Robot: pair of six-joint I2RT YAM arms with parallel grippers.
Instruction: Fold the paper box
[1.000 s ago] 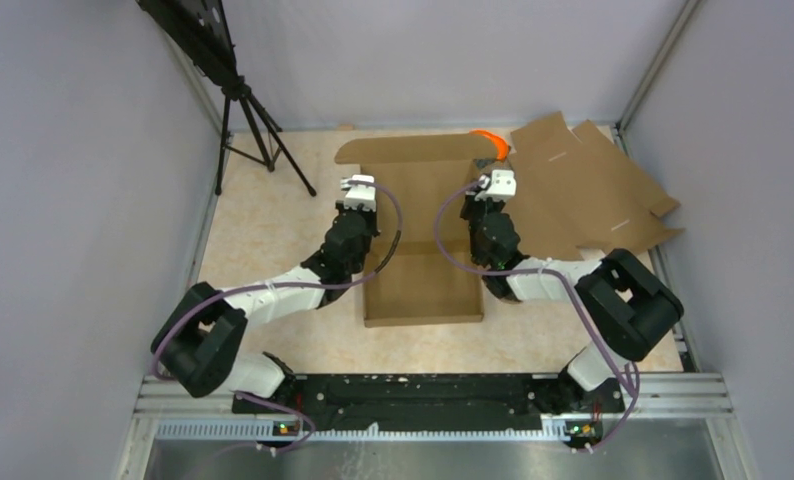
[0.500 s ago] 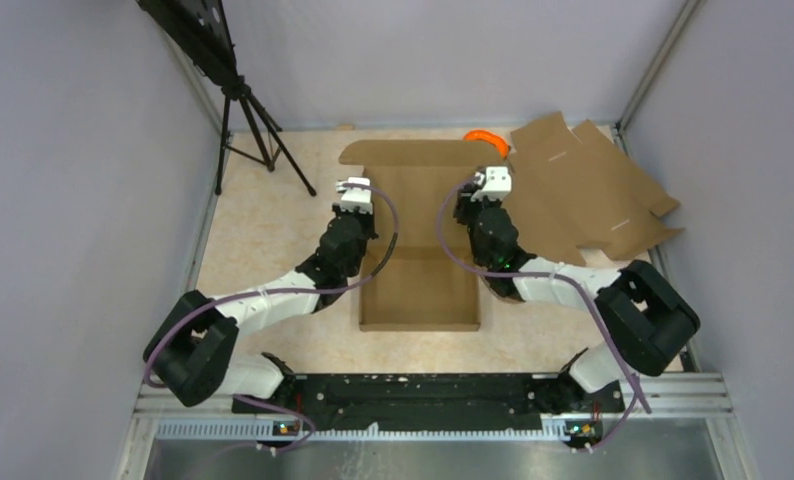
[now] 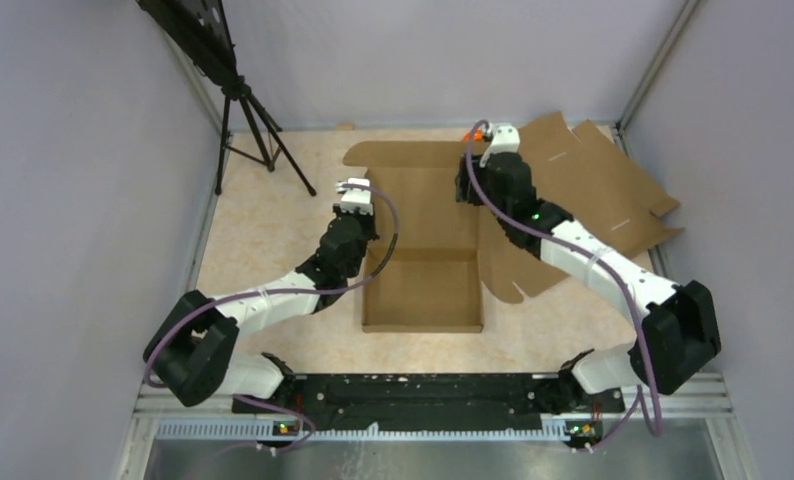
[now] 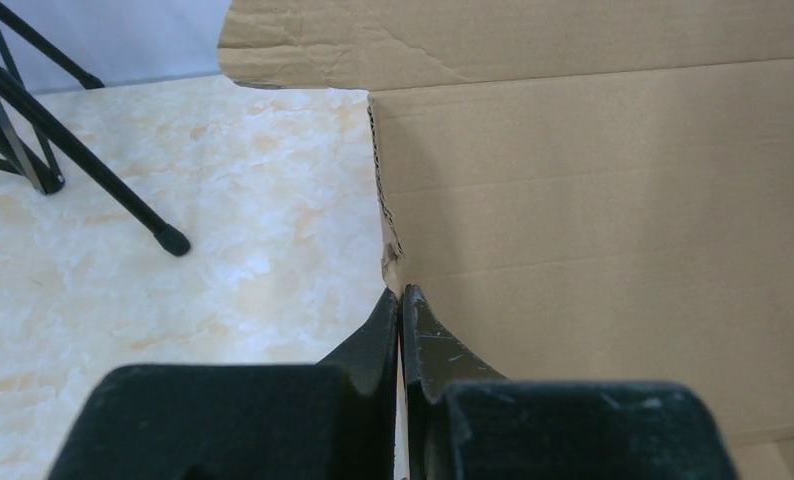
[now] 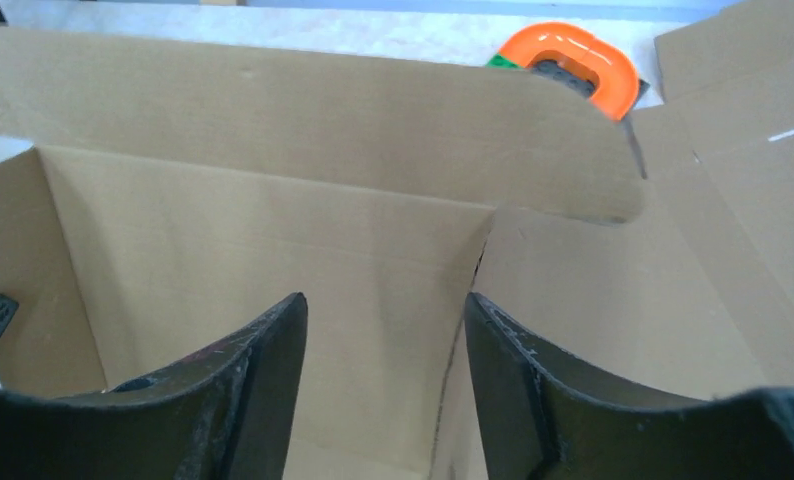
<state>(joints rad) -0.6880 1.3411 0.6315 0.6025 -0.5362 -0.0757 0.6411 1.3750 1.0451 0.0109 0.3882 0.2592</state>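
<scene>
Opens right pincer, empty, at paper box far end; lets right wall flop out, needs refolding. Keeps left pincer shut.

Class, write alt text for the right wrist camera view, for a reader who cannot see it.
The right gripper is open, its two dark fingers framing the brown paper box and its rounded far flap. An orange object lies beyond.

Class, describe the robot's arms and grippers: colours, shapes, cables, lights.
The left arm and right arm have white links between bulky black joints, with a purple cable looping alongside each. A white block tops each wrist. A green light glows on the right arm. The left gripper and right gripper have black, tapering, scuffed fingers.
</scene>
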